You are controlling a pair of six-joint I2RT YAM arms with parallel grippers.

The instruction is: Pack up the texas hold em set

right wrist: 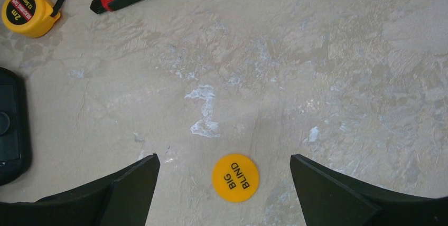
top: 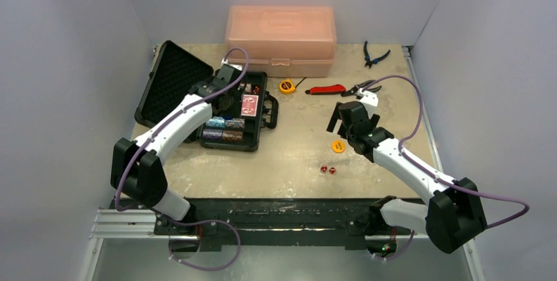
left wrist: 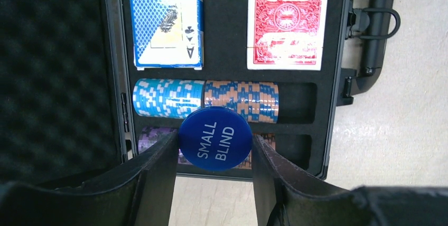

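Trouble is likeliest at the open black case [left wrist: 326, 120], which sits toward the far-left corner of the counter. The blue SMALL BLIND disc [left wrist: 215, 131] is held only by its rim, so a slight twist or an early release could send it rolling across the chip rows [left wrist: 206, 98] instead of into a slot. It could even drop over the case wall onto the counter. On the right, a flat disc on a hard top gives little purchase. Fingers that come down off-centre could skid it toward the near edge, where two red dice [top: 328, 170] also wait.

The left gripper [left wrist: 214, 147] hangs above the case's near rows, its jaws closed part-way and pinching the blue disc edge-on between the two pads. The red deck [left wrist: 287, 20] and blue deck [left wrist: 166, 20] already lie in their pockets. The right gripper [right wrist: 223, 157] hovers right of the counter's centre, jaws spread wide and holding nothing. The yellow BIG BLIND disc [right wrist: 235, 178] lies flat on the counter between and below its fingers, apart from both.
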